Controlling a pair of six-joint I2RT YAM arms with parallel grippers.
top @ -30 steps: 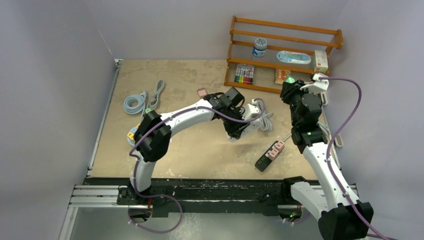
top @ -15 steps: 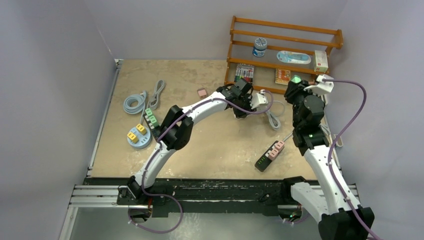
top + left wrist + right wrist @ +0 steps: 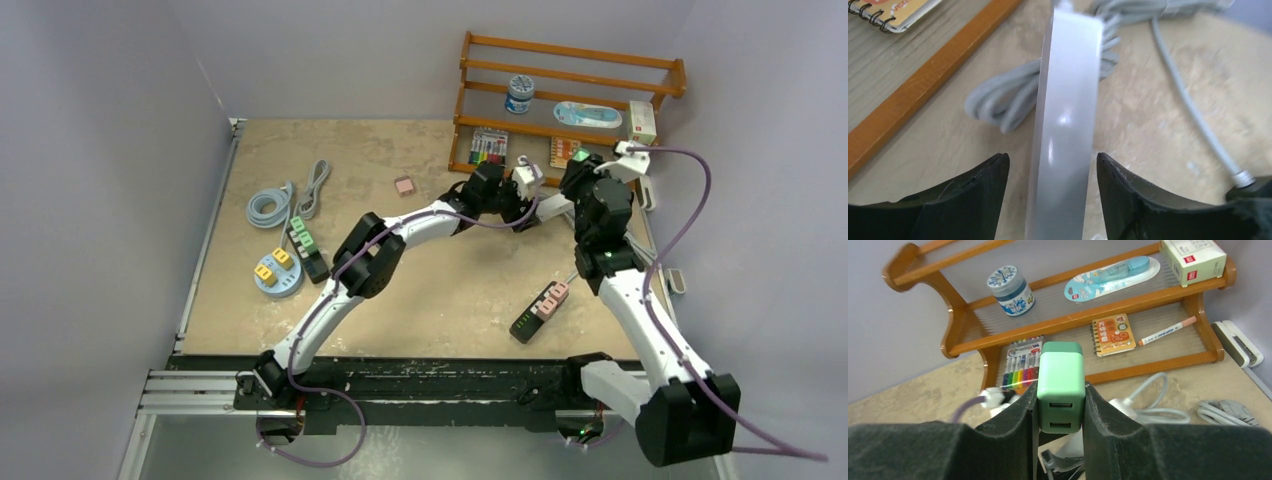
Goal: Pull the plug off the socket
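Nothing can be read with certainty. The spiral notebook (image 3: 1113, 335) cover carries printed characters, the white box (image 3: 1193, 259) a red label, the jar (image 3: 1010, 289) lid and marker pack (image 3: 1020, 362) print. All are too small to make out.

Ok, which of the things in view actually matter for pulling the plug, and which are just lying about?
In the job: green plug in the right claw; white power strip in the left claw.

Lying about: wooden rack with jar, marker set and notebook; black power strip; coiled cable; pink block.
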